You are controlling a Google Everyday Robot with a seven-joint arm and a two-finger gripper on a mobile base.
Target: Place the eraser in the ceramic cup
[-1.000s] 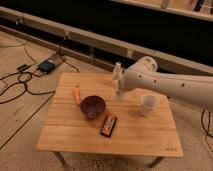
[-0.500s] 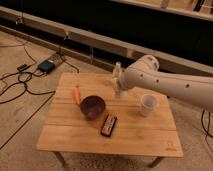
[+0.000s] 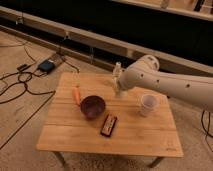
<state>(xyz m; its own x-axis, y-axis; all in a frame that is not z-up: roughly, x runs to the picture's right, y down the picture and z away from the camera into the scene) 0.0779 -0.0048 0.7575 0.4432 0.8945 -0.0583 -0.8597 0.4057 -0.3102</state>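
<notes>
The gripper (image 3: pixel 118 91) hangs well above the far middle of the table (image 3: pixel 142 137), tucked under the big white arm (image 3: pixel 165 82), and I cannot tell whether it is closed on anything. The eraser I can't pick out on its own. There's a pale blur right at the gripper's tip that may be it, held or lying just beneath; nowhere else on the wood shows a small off-white block. Right behind the gripper stands a slim pale bottle (image 3: pixel 117 70), very close. Off to the picture-right of the gripper and a little nearer the camera sits the ceramic cup (image 3: pixel 148 104), upright, mouth open. On the other side, nearer the camera, is the dark purple bowl (image 3: pixel 93 106), an orange stick (image 3: pixel 76 94) beyond that, and the dark flat object (image 3: pixel 108 124) nearest us. The risks, as I judge them: the bottle gets knocked over as the gripper moves, a loose grip drops the eraser short, or the wrist clips that light, narrow cup and tips it.
</notes>
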